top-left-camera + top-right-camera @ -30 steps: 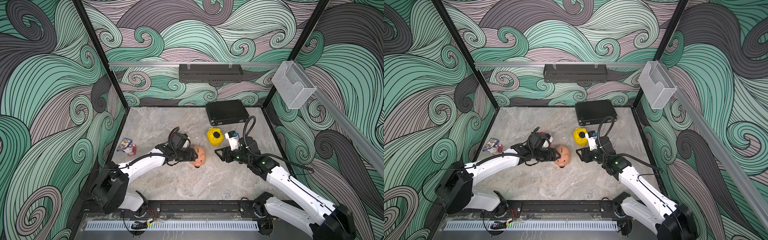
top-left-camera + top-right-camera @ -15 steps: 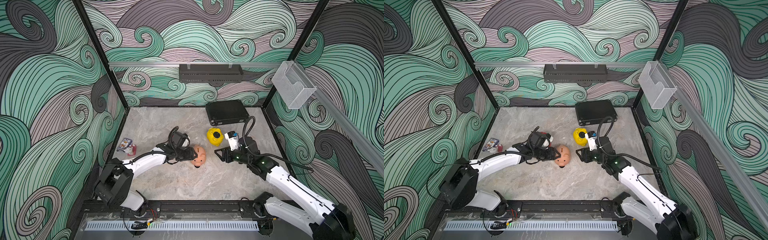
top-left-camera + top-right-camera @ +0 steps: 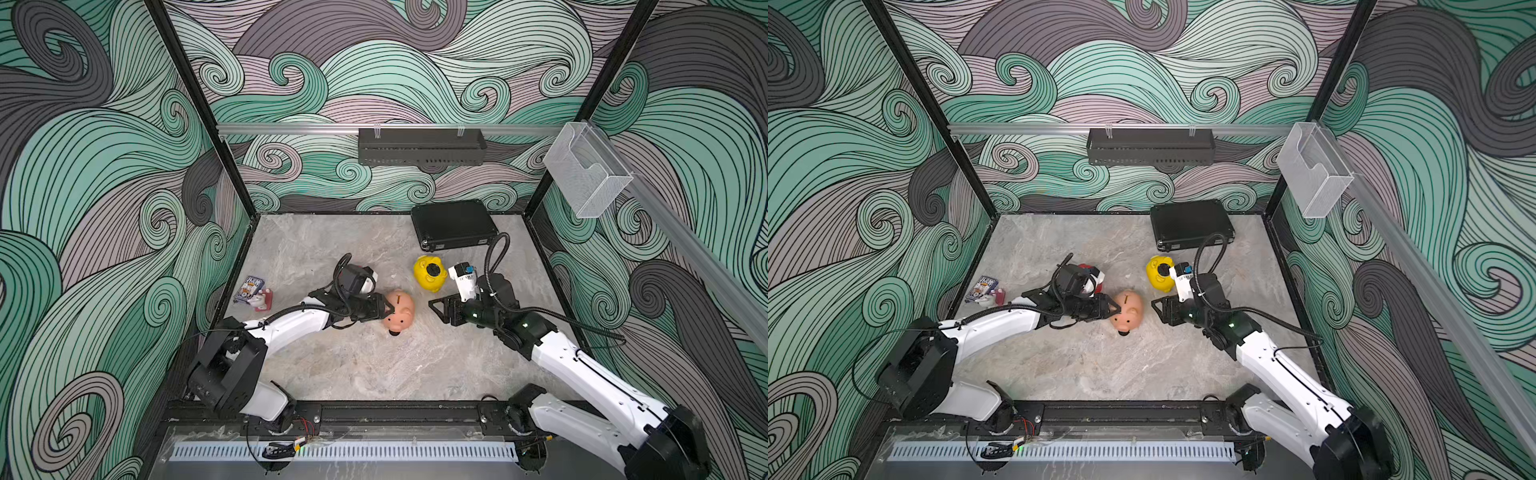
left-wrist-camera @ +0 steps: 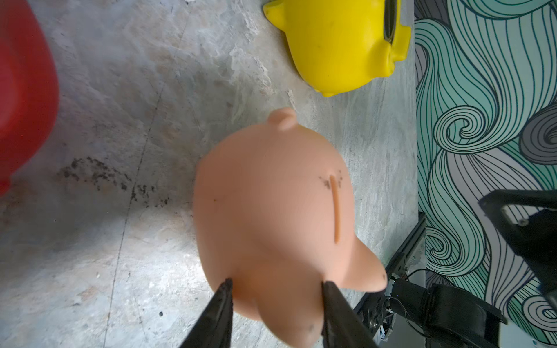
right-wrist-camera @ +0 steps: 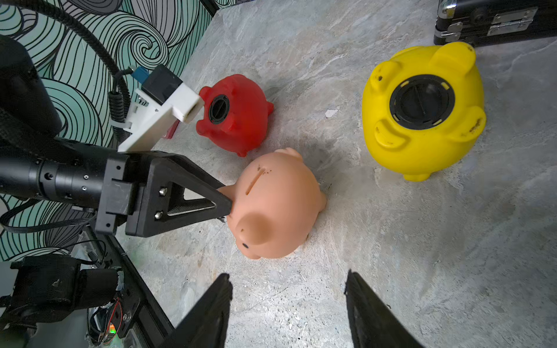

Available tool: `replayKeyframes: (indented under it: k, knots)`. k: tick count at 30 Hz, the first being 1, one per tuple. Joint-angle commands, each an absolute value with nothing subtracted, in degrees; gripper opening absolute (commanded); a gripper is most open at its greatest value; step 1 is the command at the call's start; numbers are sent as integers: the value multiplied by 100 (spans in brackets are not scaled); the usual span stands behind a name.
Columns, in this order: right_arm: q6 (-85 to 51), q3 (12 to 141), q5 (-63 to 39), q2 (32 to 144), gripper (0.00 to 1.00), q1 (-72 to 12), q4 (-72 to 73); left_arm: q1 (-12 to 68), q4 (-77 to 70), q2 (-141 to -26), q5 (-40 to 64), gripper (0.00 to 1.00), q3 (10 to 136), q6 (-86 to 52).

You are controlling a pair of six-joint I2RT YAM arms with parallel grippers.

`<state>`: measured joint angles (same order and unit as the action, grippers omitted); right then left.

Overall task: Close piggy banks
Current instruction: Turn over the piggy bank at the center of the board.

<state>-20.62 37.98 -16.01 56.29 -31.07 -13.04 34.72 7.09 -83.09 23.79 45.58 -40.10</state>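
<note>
Our left gripper pinches the pink piggy bank at worktop centre between its fingers to turn it; our right gripper, fingers spread, waits at three o'clock.

glossy yellow pig, matt peach pig

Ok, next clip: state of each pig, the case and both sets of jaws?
Peach-pink pig: coin slot up, belly hidden, left gripper closed on its side.
Red pig: belly up, black plug in.
Yellow pig: belly up, black plug in.
Black case: shut.
Right gripper: jaws open, empty.
</note>
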Motion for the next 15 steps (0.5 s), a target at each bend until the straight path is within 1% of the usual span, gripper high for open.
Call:
replayKeyframes:
  k: [1,15]
  knots:
    - [-2065,3781,-1688,5647,62,-3128,-1223,3406,680,-8288,2534,43,4369,-4164]
    - [-2074,3805,-1761,5686,62,-3127,-1262,3099,489,-8191,2698,40,4078,-4298]
